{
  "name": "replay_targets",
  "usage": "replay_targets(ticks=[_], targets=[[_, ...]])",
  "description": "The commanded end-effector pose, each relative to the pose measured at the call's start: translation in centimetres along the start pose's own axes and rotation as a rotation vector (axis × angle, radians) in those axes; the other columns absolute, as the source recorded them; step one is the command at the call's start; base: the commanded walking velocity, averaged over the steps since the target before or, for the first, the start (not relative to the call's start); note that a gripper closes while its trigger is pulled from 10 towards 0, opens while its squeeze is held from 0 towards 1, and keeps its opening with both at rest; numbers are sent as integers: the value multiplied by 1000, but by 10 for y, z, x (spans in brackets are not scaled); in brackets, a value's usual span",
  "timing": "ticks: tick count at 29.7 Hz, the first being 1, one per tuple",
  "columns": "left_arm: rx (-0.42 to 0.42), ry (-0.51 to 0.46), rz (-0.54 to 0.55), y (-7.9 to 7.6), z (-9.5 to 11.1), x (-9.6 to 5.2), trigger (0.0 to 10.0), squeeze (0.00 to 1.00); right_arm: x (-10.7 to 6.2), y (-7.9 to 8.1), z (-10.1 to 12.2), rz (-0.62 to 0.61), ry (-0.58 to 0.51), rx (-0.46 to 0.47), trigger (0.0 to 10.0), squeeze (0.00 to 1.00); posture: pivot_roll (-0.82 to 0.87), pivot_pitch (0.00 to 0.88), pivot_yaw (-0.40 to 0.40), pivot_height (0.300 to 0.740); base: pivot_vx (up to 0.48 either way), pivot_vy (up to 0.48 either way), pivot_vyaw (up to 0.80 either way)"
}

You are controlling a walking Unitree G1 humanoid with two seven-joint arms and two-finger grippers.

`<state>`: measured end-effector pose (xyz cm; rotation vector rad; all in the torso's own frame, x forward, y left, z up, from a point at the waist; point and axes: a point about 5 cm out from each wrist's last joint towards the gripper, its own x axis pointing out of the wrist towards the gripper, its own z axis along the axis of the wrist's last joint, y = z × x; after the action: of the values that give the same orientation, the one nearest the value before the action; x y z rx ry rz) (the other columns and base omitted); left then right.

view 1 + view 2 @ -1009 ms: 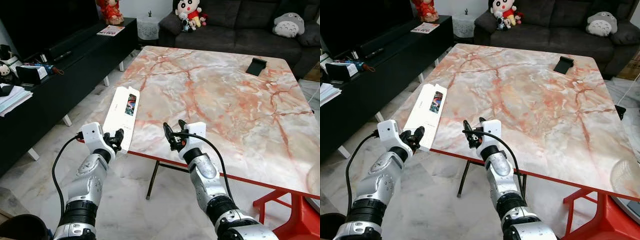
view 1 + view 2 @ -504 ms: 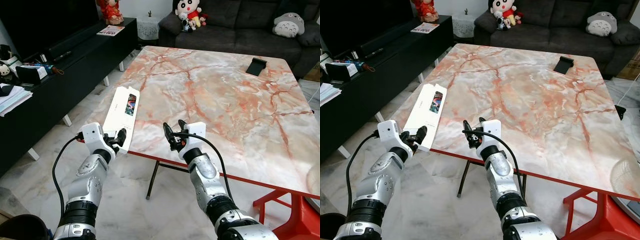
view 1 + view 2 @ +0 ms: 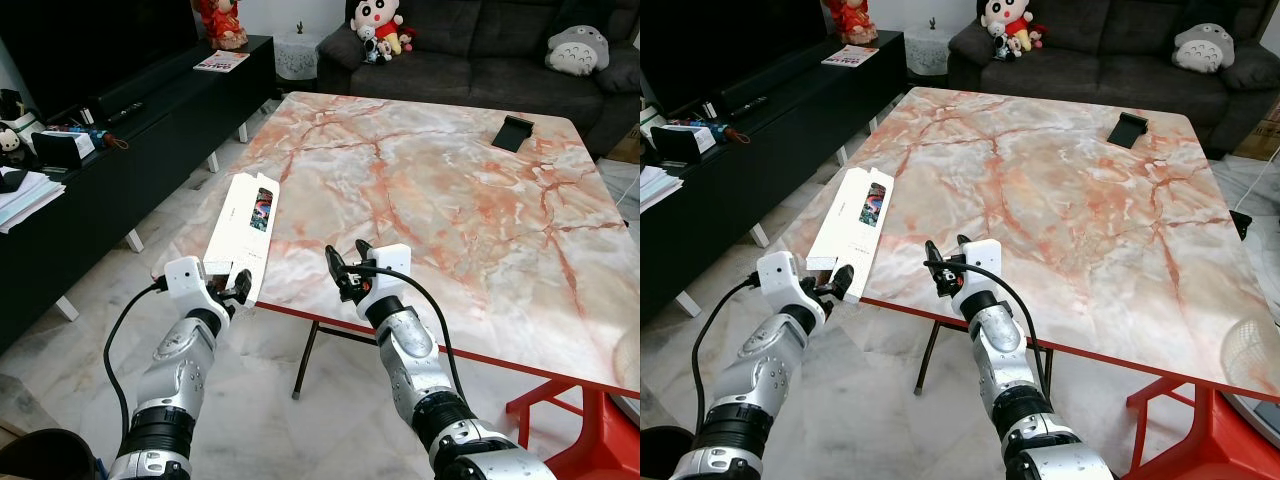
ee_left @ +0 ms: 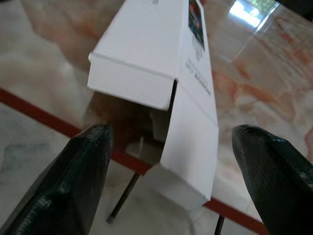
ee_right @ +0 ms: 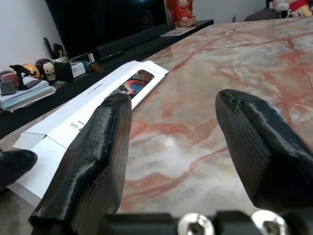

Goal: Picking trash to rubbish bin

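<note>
A long white cardboard box [image 3: 245, 222] with a colourful picture lies along the left edge of the marble table [image 3: 440, 190]. Its near end is open, with a loose flap, and overhangs the table's front edge. My left gripper [image 3: 233, 286] is open just in front of and slightly below that open end [image 4: 146, 122], its two fingers [image 4: 73, 181] either side of it without touching. My right gripper [image 3: 345, 262] stands open over the table's front edge, to the right of the box [image 5: 93, 105], with nothing between its fingers [image 5: 98, 147].
A black flat object [image 3: 514, 132] lies at the table's far right. A long black TV bench [image 3: 120, 140] with books and small items runs along the left. A dark sofa [image 3: 470, 50] with plush toys stands behind. A red frame [image 3: 560, 410] is at lower right.
My left gripper has sunk a little, now sitting just below the box's open end. The right arm has stayed put.
</note>
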<state>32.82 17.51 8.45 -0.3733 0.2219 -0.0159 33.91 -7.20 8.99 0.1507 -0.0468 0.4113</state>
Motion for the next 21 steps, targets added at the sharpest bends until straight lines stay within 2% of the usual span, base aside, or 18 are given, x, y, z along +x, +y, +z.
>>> replay_targets(ticks=[1, 7, 21], targets=[[5, 13, 17, 4, -2, 1, 10000, 0, 2, 2, 2, 17, 3, -10, 10000, 0, -8, 0, -6, 740, 0, 0, 0], [6, 39, 5, 2, -7, 4, 10000, 0, 2, 0, 2, 12, -1, -12, 10000, 0, -14, 0, -5, 740, 0, 0, 0], [-7, 33, -51, -15, -2, 18, 10000, 0, 1, -4, 3, -1, 0, -19, 10000, 0, -28, 0, -9, 740, 0, 0, 0]])
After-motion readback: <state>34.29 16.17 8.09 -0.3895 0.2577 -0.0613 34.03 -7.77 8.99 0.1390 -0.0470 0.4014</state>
